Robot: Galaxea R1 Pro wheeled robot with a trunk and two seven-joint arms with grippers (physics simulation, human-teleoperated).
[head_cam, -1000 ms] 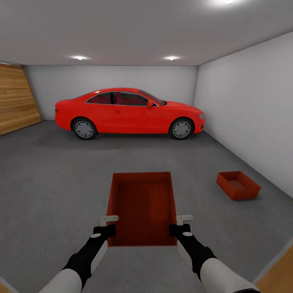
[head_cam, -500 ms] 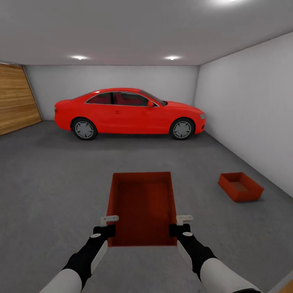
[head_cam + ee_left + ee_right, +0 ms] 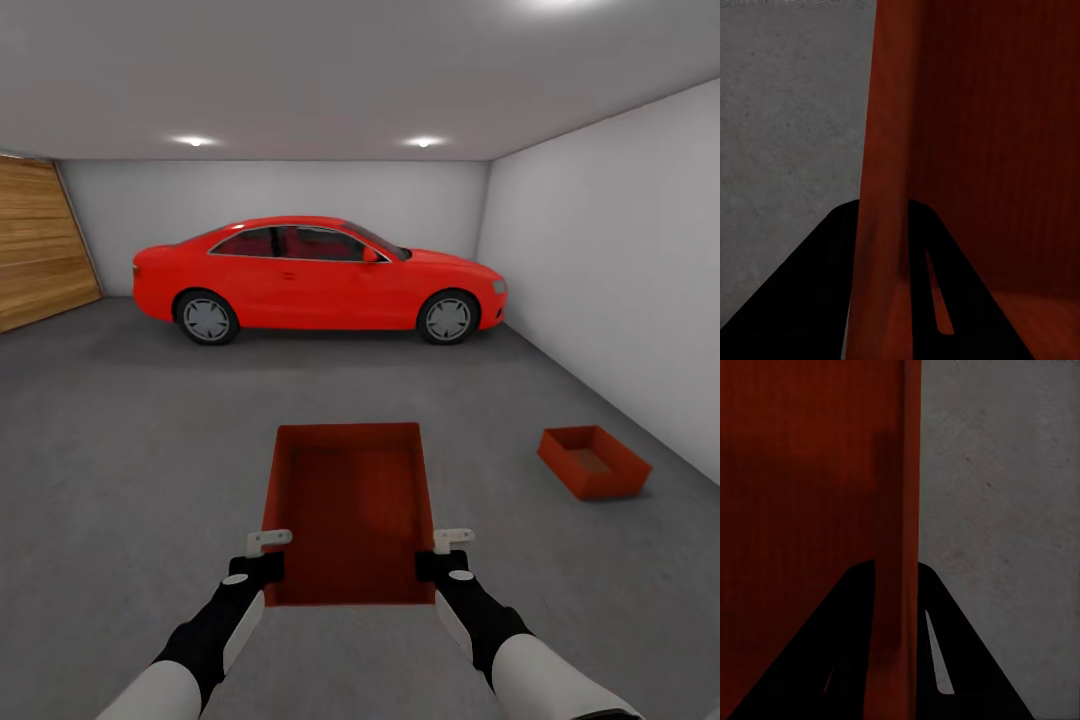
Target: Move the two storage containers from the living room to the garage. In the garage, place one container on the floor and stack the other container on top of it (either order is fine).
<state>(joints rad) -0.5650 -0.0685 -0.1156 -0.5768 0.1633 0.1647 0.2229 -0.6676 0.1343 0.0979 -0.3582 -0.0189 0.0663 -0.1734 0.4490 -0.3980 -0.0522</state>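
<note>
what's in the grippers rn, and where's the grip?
One orange-red storage container, held by both: left gripper pinches its left side wall, right gripper its right side wall, both near the end closest to the robot.

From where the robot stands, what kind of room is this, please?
Most likely a garage: a red car is parked by the far wall, the floor is rough grey concrete, and the walls are plain white.

Round ceiling lights [image 3: 423, 142] are casting even, soft brightness; a faint shadow is lying under the car [image 3: 318, 275]. Wrist views are looking dim and slightly blurred.
</note>
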